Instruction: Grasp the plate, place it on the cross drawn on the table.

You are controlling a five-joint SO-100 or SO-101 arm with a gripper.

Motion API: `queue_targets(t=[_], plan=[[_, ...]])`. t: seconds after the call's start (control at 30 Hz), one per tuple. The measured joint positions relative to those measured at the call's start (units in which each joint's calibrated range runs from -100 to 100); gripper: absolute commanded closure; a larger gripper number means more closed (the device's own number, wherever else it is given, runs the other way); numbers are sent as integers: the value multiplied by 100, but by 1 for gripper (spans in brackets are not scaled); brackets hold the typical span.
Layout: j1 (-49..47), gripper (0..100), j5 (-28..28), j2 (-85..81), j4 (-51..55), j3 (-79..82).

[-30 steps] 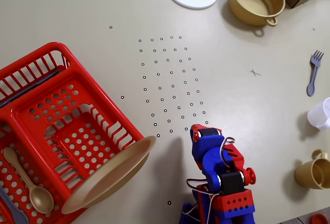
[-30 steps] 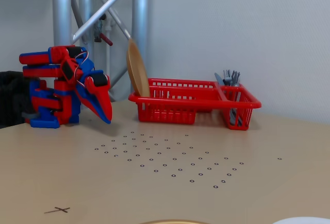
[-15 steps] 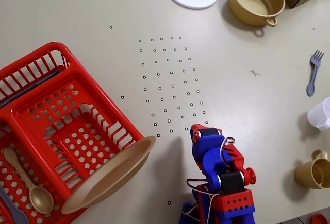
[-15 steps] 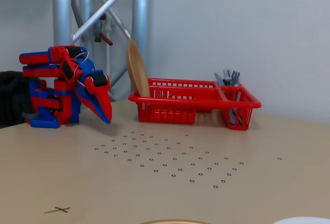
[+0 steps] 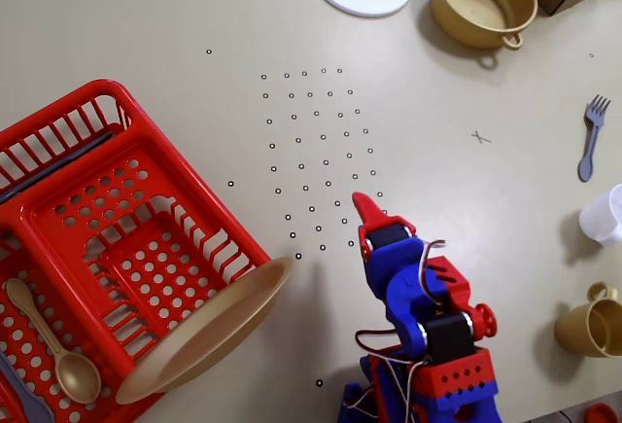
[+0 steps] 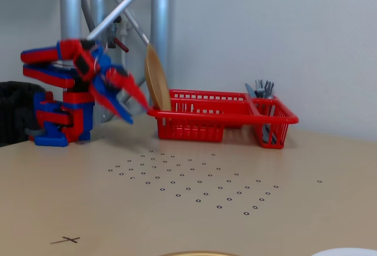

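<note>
- Tan-gold and smooth, the plate (image 5: 199, 328) is a round plastic disc with a shallow well and raised rim; it stands on edge, leaning against the near corner of the red dish rack (image 5: 117, 248), and in the fixed view it rises above the rack's left end (image 6: 155, 79).
- Red lattice plastic forms the rack, whose floor is pierced with holes; a tan spoon (image 5: 53, 340) lies inside it.
- Matte beige, the table (image 5: 146, 15) carries a grid of small black ring dots (image 5: 321, 151).
- Thin and grey, the cross (image 5: 480, 137) sits well apart from the plate, to the right of the dot grid in the overhead view.
- Glossy red-and-blue printed parts make up the arm, and its gripper (image 5: 364, 207) holds nothing; the fixed view (image 6: 136, 107) shows its fingers slightly parted, though motion blur softens them.
- Compared with a second ago, the arm has lifted and reached forward: the gripper tip now lies over the lower edge of the dot grid and still points downward, though less steeply than before.
- Plate, rack and cross have not shifted.
</note>
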Motion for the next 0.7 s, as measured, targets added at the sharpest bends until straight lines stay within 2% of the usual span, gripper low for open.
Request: queue_targets(t=[0.17,0.33,0.57,0.7], plan=[[-9,78,5,817,1018,-1790],[-91,74,49,1225,2492,-3300],[-1083,73,-10,1234,4199,-4982],[-1657,72,-176,1364,4415,-5633]])
